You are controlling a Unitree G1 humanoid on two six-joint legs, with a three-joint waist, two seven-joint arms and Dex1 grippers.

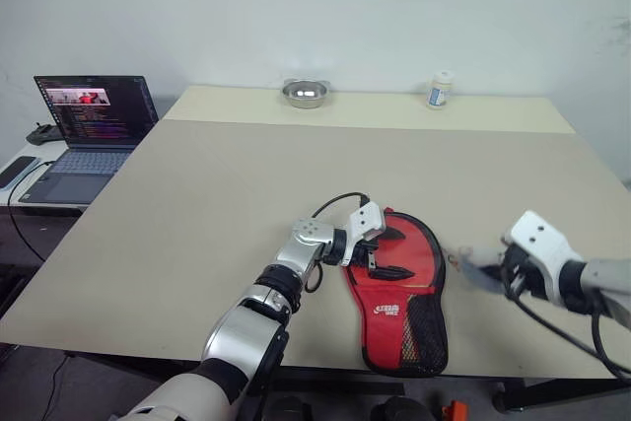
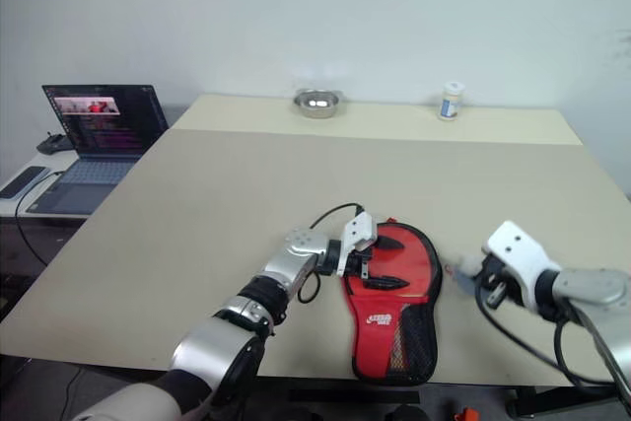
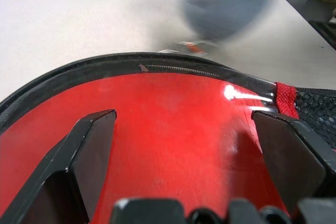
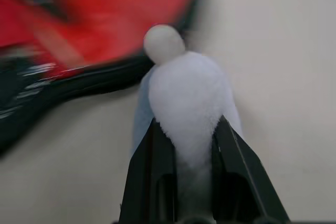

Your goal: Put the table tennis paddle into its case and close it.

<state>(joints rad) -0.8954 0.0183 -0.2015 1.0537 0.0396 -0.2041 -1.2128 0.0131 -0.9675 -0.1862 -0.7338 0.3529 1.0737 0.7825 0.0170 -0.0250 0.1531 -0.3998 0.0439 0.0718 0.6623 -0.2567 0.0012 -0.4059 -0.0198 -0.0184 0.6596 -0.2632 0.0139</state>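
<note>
red case (image 1: 399, 288), black mesh, white logo

Silver jointed left arm (image 1: 258, 305), white wrist housings, black fingers (image 3: 89, 145), looping black cables

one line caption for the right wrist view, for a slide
Right gripper pinching a soft white fluffy thing above the table, red case just beyond.

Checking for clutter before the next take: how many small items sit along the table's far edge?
2. A metal bowl sits near the middle of the far edge, and a small white bottle stands to its right. Nothing there appears hidden.
</note>
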